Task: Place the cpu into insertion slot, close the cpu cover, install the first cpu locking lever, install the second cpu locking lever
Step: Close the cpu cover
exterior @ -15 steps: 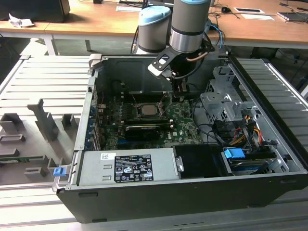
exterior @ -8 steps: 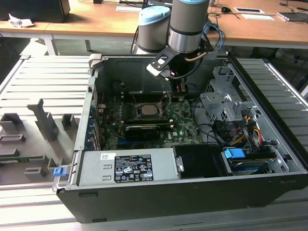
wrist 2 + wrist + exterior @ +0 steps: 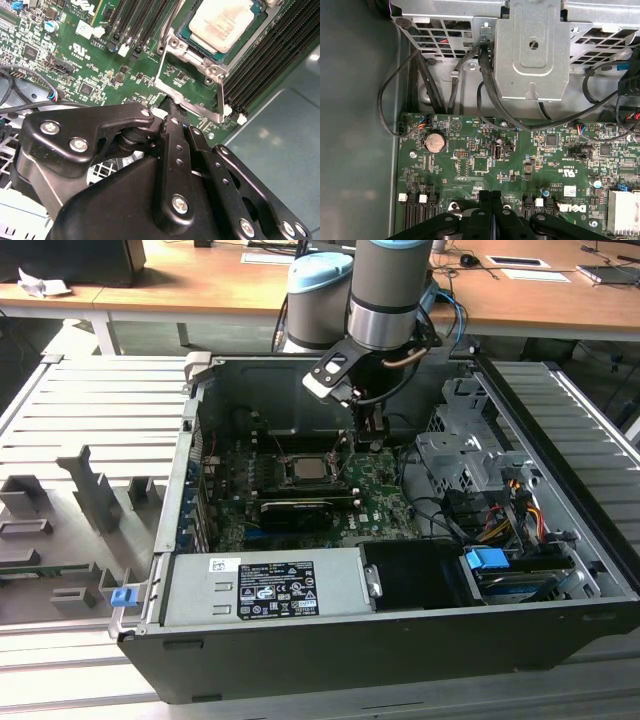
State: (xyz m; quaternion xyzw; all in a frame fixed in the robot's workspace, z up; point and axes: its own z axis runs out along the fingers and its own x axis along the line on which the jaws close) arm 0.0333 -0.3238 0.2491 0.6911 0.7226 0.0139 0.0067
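Observation:
The cpu [image 3: 220, 22] lies silver side up in the insertion slot [image 3: 175, 44] on the green motherboard; in the exterior view the cpu [image 3: 303, 470] is near the middle of the open case. The cpu cover [image 3: 220, 97] stands swung open from the slot, and green board shows through its window. My gripper [image 3: 171, 106] is shut with nothing between its fingers, and its tips touch the cover's outer edge. In the exterior view the gripper [image 3: 370, 438] hangs just to the exterior view's right of the slot. In the first wrist view the gripper [image 3: 490, 196] has its black fingers pressed together above the board.
Black memory slots [image 3: 132, 25] flank the socket on both sides. A metal drive cage [image 3: 532, 50] with black cables [image 3: 490, 95] rises beside the board. A black card [image 3: 298, 508] and the power supply [image 3: 270, 585] lie toward the case front. A grey parts tray [image 3: 80, 500] sits outside.

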